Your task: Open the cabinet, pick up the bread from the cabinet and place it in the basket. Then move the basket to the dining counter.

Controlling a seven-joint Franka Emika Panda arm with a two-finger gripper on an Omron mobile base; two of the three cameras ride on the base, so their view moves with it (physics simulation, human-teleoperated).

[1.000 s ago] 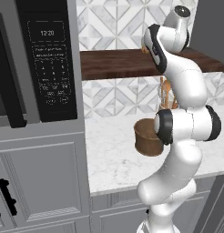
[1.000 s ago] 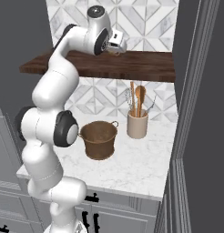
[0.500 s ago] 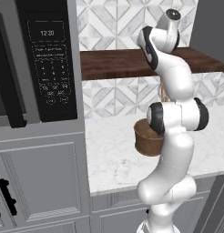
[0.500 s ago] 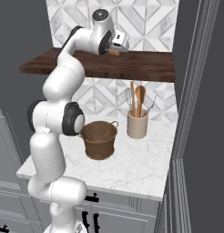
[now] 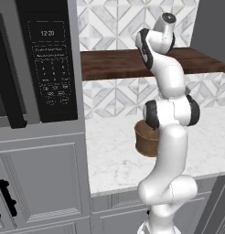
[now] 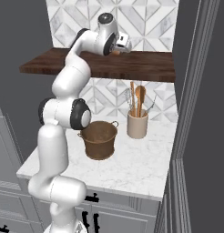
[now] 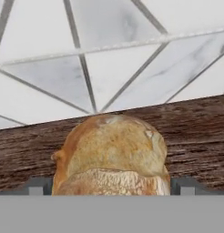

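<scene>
Arm has swung further in toward the wooden shelf (image 6: 132, 66) since a second ago, so the grasp step looks close; gripper (image 6: 121, 45) jaws apart, straddling the bread (image 7: 113, 154), not clamped; bread golden-brown, crusty, round, lower centre of hand view, on shelf; basket (image 6: 99, 139) on counter below, centre frame.

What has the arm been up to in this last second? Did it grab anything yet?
The arm straightened and reached further toward the dark wooden shelf, carrying its tool in close to the bread that sits there. The tool is open on either side of the bread, nothing gripped yet. The basket and the crock of spoons stayed put on the marble worktop.
</scene>
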